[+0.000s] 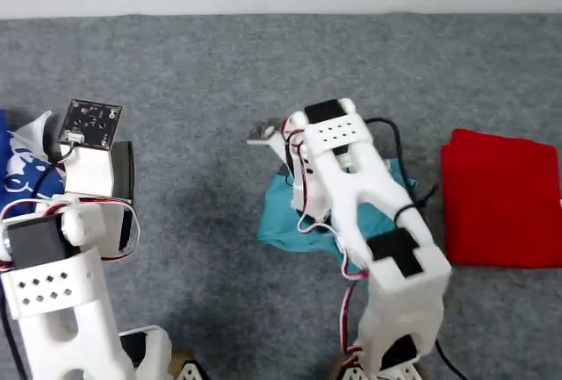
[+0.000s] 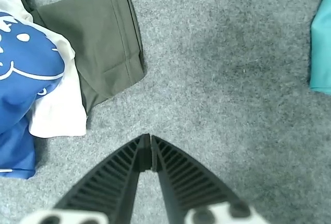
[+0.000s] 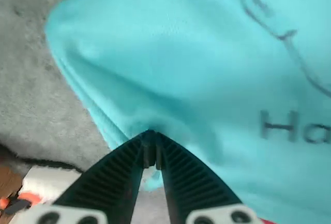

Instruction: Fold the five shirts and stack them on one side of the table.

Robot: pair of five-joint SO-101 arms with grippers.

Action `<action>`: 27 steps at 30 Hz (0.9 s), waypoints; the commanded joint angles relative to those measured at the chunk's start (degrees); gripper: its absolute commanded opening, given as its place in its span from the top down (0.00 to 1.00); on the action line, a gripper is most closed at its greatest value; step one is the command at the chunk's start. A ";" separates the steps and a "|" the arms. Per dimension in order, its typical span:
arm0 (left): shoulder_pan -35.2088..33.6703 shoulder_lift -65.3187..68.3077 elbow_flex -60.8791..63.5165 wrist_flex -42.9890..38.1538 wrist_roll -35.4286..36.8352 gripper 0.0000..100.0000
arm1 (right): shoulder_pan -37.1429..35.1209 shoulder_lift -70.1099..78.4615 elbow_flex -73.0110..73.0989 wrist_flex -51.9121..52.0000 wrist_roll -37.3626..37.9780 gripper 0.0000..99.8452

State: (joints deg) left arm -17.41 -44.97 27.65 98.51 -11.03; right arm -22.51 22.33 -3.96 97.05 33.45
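A teal shirt (image 1: 283,220) lies bunched on the grey table mid-right, under my right arm. My right gripper (image 3: 151,137) is shut on a folded edge of the teal shirt (image 3: 196,69), which has dark print on it. A folded red shirt (image 1: 500,200) lies flat at the right edge. At the far left sit a blue printed shirt (image 2: 26,74), a white shirt (image 2: 57,110) and an olive shirt (image 2: 103,53), partly overlapping. My left gripper (image 2: 150,142) is shut with nothing in it, over bare table just beside the olive shirt.
The grey carpeted table top (image 1: 193,90) stretches open between the two arms and toward the far edge. The teal shirt's edge (image 2: 321,48) shows off to the side in the left wrist view. A pale wall runs behind the table.
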 commanded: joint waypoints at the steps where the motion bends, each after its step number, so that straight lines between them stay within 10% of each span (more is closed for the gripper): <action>1: -0.26 -0.88 -0.40 -0.97 -0.44 1.00 | -2.59 1.36 -3.16 3.56 -0.70 0.99; 10: -0.18 -0.88 -0.40 -1.32 -0.44 1.00 | -1.27 -3.56 -14.95 4.00 -2.37 0.99; 27: -0.18 -0.88 -0.40 -1.23 -0.53 1.00 | -0.48 15.78 -24.00 -30.37 -6.24 0.99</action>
State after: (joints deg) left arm -17.41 -44.97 27.65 98.33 -11.03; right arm -21.19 37.71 -24.00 71.30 27.82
